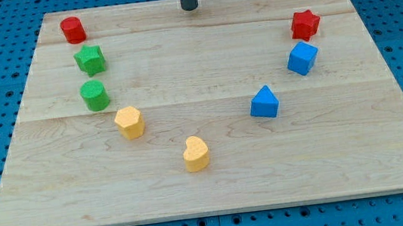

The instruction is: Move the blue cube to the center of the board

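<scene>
My tip (189, 8) is waiting at 12 o'clock on the wooden board (217, 187), holding nothing and touching nothing. The small blue wooden cube (302, 58) is sitting at 2 o'clock, still needing its push to the middle.

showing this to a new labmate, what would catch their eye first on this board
Most striking is the V of bright blocks on the pale wooden board: red cylinder, green star, green cylinder and yellow hexagon run down the view's left to the yellow heart at the bottom. The blue triangle, blue cube and red star climb the view's right. My tip stands at the view's top centre, apart from all blocks.
</scene>
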